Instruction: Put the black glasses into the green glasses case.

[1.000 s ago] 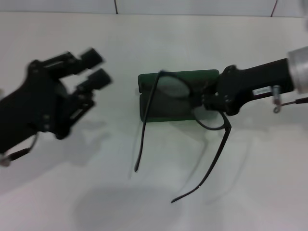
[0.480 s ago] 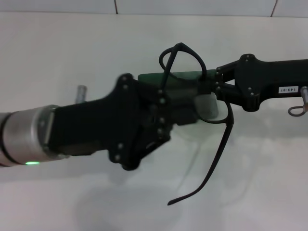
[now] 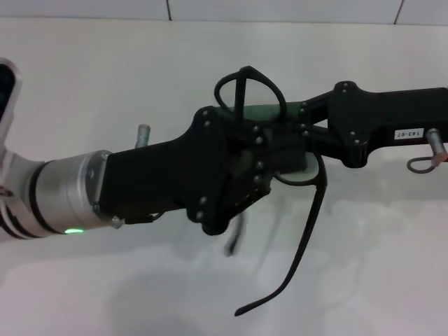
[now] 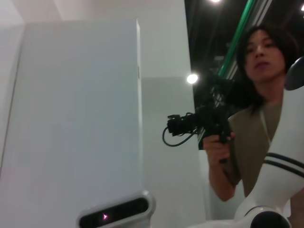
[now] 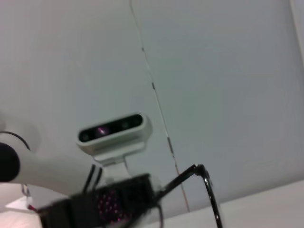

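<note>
The black glasses (image 3: 246, 85) hang tilted above the table, one lens ring standing up and one long temple arm (image 3: 302, 238) trailing toward the front. My right gripper (image 3: 302, 133) reaches in from the right and is shut on the frame near its middle. The right wrist view shows the glasses' hinge and temple (image 5: 207, 186). Only a thin strip of the green glasses case (image 3: 264, 110) shows, behind the frame. My left gripper (image 3: 269, 159) has reached in from the left and covers most of the case, right against the glasses. Its fingertips are at the glasses, beside the right gripper's tips.
The white table (image 3: 364, 266) runs to a tiled wall at the back. The left arm's silver wrist section (image 3: 66, 196) lies across the left half of the table. In the left wrist view a person (image 4: 251, 123) stands nearby holding a camera.
My left arm has swung in from the far left to lie over the case. The glasses have tipped up, one lens now standing, and have shifted slightly left with the right gripper.
</note>
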You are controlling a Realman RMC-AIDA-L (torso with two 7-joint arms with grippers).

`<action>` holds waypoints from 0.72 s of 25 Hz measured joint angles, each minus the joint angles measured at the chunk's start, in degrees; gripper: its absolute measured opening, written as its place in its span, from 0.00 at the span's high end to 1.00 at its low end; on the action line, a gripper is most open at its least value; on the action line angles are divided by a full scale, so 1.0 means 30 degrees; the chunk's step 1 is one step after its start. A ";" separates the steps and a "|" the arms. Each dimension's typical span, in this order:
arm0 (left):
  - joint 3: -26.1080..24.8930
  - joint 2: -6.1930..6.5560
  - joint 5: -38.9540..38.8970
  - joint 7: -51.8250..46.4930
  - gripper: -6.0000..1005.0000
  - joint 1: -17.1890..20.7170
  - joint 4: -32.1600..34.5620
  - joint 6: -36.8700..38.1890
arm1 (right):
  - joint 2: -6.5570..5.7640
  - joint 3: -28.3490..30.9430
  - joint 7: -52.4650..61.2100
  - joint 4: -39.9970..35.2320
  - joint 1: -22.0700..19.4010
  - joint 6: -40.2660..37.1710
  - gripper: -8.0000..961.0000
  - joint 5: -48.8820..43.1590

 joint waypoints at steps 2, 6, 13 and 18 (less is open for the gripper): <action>0.0012 -0.0016 0.0019 -0.0009 0.94 -0.0025 -0.0017 -0.0235 | -0.0012 -0.0031 -0.0085 0.0356 0.0172 -0.0231 0.92 0.0273; 0.0213 -0.0045 -0.0001 -0.0009 0.94 -0.0258 -0.0377 -0.0519 | 0.0003 -0.0034 -0.0232 0.0571 0.0345 -0.0372 0.92 0.0351; 0.0282 -0.0056 -0.0037 0.0140 0.94 -0.0443 -0.0769 -0.0832 | 0.0005 -0.0046 -0.0355 0.1019 0.0745 -0.0670 0.92 0.0401; 0.0279 -0.0054 -0.0054 0.0207 0.94 -0.0471 -0.0771 -0.1120 | 0.0004 -0.0062 -0.0501 0.1052 0.0853 -0.0867 0.92 0.0416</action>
